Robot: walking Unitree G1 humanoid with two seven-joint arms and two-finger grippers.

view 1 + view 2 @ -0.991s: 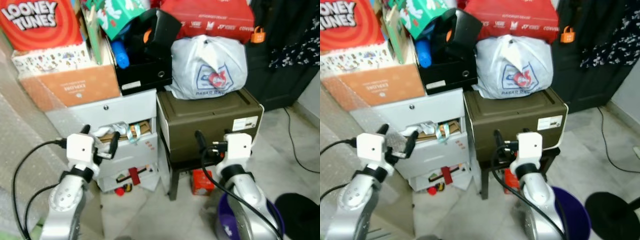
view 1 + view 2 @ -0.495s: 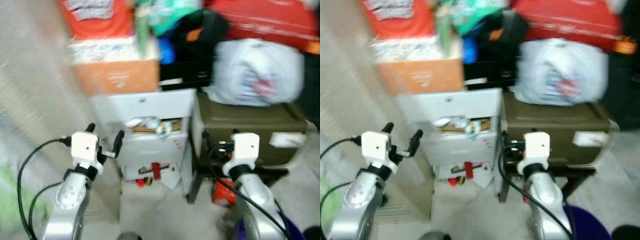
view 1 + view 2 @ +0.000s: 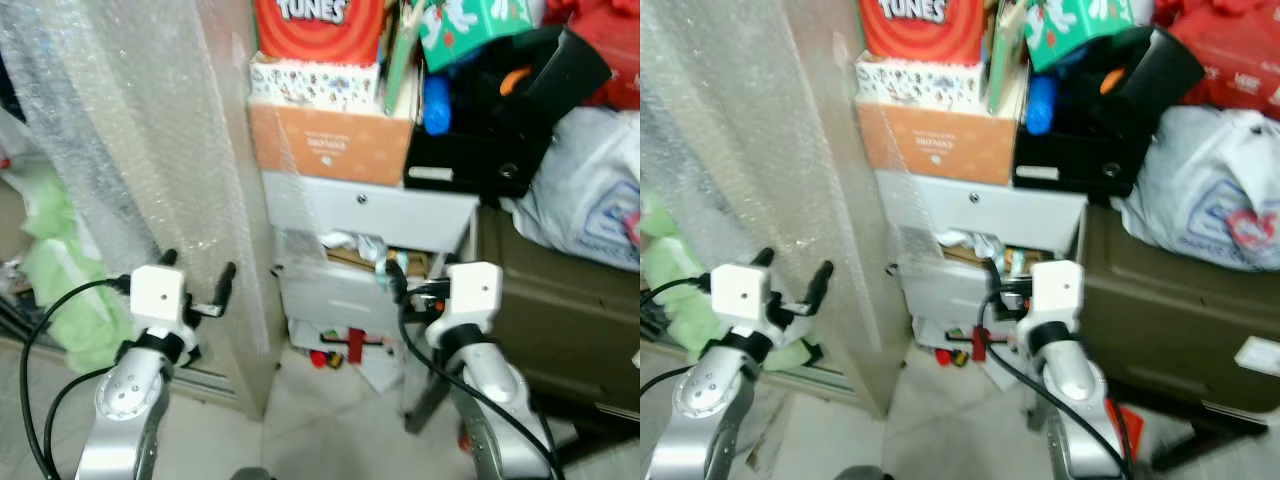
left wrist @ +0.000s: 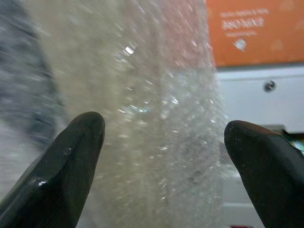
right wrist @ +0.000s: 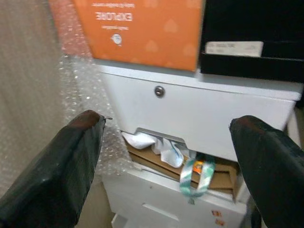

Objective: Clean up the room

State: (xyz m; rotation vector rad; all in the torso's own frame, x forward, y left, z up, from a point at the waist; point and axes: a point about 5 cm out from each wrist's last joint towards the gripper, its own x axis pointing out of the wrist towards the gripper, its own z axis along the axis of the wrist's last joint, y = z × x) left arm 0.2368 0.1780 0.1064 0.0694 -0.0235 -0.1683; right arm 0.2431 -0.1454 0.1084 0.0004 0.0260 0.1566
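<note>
White metal drawer cabinet (image 5: 199, 114) at frame centre has its middle drawer ajar, stuffed with paper, cardboard and a green ribbon (image 5: 197, 173). Left gripper (image 4: 161, 166) and right gripper (image 5: 171, 171) are both spread, empty.

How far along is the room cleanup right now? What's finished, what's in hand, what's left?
Nothing looks finished. Both tools are open and empty: the left tool faces the bubble wrap, the right tool faces the white drawer unit. Still to do: the drawer hangs open with papers and a ribbon spilling out, small items lie on the floor below, and boxes are piled on top.
</note>
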